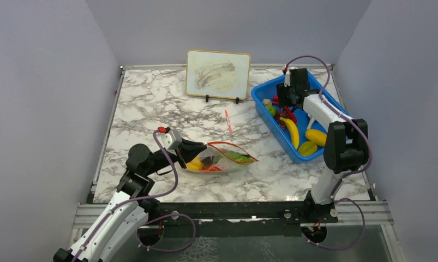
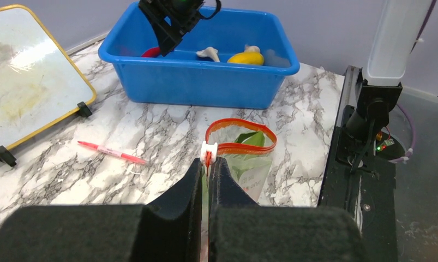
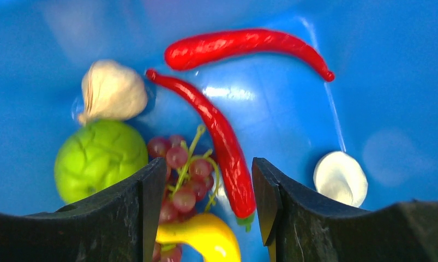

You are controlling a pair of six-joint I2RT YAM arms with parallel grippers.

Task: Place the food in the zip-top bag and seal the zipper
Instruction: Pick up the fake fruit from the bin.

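Note:
The clear zip-top bag (image 1: 227, 158) lies on the marble near the left arm, its mouth standing open toward the right. Inside it are yellow (image 1: 195, 164), green (image 1: 235, 156) and red food pieces. My left gripper (image 2: 208, 164) is shut on the red-orange zipper (image 2: 239, 121) just behind its white slider (image 2: 209, 147). My right gripper (image 3: 208, 170) hangs open, pointing down into the blue bin (image 1: 268, 84). Below its jaws lie a red chili (image 3: 216, 136), grapes (image 3: 178, 174) and a yellow piece (image 3: 205, 237), none gripped. A second chili (image 3: 244, 46), a green round piece (image 3: 99, 158) and white pieces (image 3: 112, 90) lie nearby.
A banana (image 1: 291, 131) and yellow pieces (image 1: 316, 136) lie at the bin's near end. A framed whiteboard (image 1: 217, 73) stands at the back of the table. A red-and-white pen (image 1: 228, 121) lies between the board and the bag.

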